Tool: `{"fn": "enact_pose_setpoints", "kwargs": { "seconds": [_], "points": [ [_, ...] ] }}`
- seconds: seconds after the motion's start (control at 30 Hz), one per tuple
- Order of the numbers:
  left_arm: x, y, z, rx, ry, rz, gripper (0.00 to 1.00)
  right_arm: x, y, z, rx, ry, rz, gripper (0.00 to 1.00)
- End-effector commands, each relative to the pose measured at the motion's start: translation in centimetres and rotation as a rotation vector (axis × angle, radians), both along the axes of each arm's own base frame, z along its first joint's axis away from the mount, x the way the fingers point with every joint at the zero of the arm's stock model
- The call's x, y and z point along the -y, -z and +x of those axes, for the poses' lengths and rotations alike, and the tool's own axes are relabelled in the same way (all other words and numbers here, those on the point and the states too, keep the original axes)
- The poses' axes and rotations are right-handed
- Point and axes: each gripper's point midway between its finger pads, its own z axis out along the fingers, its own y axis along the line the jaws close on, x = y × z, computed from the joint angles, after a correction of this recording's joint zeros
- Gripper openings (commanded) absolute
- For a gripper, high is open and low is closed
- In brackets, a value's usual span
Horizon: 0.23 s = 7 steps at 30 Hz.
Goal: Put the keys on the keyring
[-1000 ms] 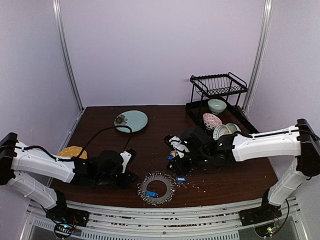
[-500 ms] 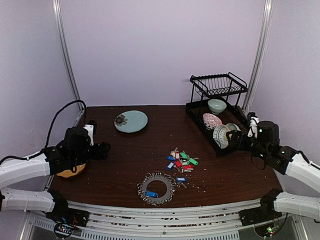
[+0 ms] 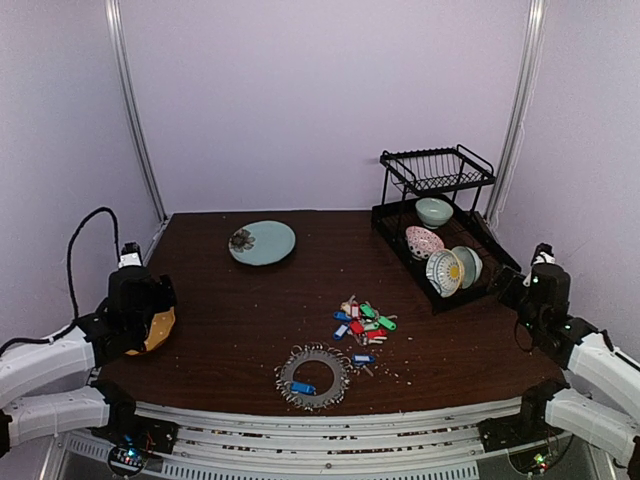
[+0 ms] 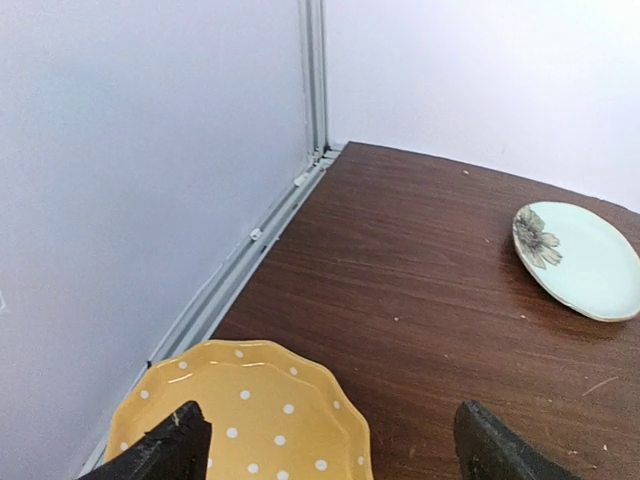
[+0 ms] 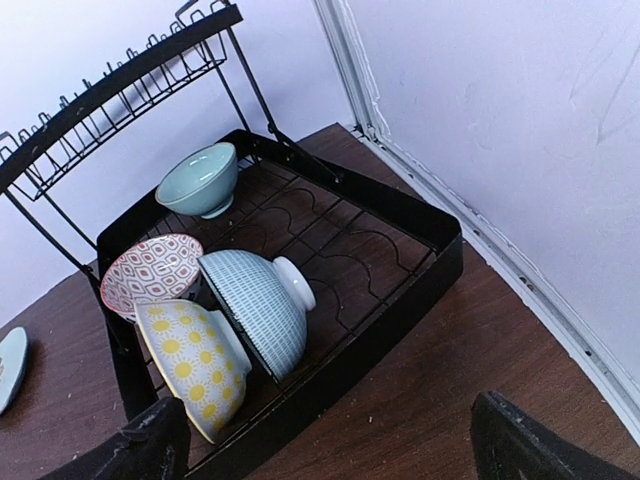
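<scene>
Both arms have pulled back from the middle of the dark wooden bench [image 3: 250,320] to its 8 and 4 o'clock edges, left pincer [image 4: 335,450] and right pincer [image 5: 335,440] gaping empty, leaving the coloured-tagged silver keys [image 3: 362,320] heaped loose at 1 o'clock of the key-fringed metal keyring [image 3: 313,376].

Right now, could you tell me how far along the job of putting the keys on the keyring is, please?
Done: perhaps one blue-tagged key lies within the keyring; whether it is threaded is unclear. In hand: nothing; the left end effector and right end effector are open and empty, out at the sides of the table. Left: the pile of keys lying loose beside the ring.
</scene>
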Motion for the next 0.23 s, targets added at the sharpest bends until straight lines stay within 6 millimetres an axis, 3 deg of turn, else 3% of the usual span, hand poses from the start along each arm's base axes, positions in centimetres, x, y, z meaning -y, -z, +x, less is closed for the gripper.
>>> {"fn": "enact_pose_setpoints", "kwargs": {
  "seconds": [0.0,0.2],
  "points": [
    [-1.87,-1.17,-0.38,0.111,-0.107,0.005,0.87,1.34,-0.22,-0.31,0.084,0.098,0.068,1.0],
    [-1.38,-1.12,0.11,0.094,-0.083,0.023,0.87,2.25,-0.34,-1.31,0.122,0.146,0.079,1.0]
  ]
}}
